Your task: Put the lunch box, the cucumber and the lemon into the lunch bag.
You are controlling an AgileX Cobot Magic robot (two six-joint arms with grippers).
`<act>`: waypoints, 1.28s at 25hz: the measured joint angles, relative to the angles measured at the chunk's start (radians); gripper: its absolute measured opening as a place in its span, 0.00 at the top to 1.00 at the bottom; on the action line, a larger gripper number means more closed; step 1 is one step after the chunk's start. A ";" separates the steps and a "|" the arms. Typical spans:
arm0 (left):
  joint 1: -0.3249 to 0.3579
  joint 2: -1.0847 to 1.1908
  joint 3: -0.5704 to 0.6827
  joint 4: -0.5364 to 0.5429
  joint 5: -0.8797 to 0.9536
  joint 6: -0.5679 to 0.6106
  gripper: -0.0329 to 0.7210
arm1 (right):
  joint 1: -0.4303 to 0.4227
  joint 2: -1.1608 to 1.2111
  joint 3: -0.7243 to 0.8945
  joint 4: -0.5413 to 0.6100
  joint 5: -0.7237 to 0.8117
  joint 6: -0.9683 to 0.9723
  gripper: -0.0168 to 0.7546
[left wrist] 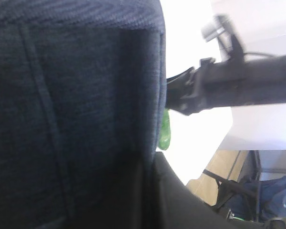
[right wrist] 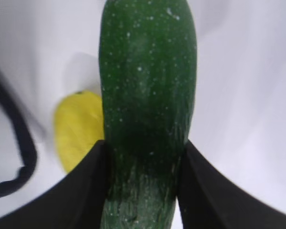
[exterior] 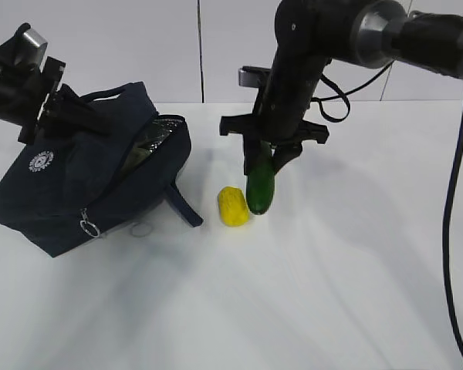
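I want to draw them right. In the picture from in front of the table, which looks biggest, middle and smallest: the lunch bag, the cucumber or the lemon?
1. lunch bag, by far the biggest.
2. cucumber, partly hidden by the right gripper.
3. lemon, smallest.

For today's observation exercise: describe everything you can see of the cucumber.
The cucumber is short, thick and dark green, with smooth glossy skin flecked with pale specks. It hangs nearly upright, its upper end clamped between the black fingers of the right pincer. Its lower end sits beside the lemon, near the white table; whether it touches either is unclear.
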 joint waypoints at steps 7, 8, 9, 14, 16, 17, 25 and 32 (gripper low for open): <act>0.000 0.000 0.000 0.002 -0.002 -0.014 0.97 | 0.000 0.000 -0.114 0.328 -0.014 -0.121 0.57; 0.000 0.000 0.000 -0.016 -0.001 -0.014 0.97 | 0.000 0.000 -0.114 0.382 -0.021 -0.145 0.57; 0.000 0.000 0.000 -0.037 -0.001 -0.014 0.97 | 0.000 0.005 -0.116 0.431 -0.023 -0.162 0.57; 0.000 0.000 0.000 -0.083 -0.001 -0.016 0.97 | 0.000 0.064 -0.119 0.665 -0.017 -0.270 0.57; 0.000 0.000 0.000 -0.083 -0.001 -0.016 0.97 | 0.000 0.093 -0.119 0.737 -0.017 -0.310 0.57; 0.000 0.000 0.000 -0.085 -0.001 -0.016 0.97 | 0.002 0.108 -0.119 0.767 -0.017 -0.324 0.57; 0.000 0.000 0.000 -0.087 -0.001 -0.016 0.97 | 0.002 0.151 -0.120 0.849 -0.190 -0.357 0.57; 0.000 0.000 0.000 -0.105 -0.001 -0.016 0.97 | 0.010 0.151 -0.120 0.918 -0.274 -0.397 0.57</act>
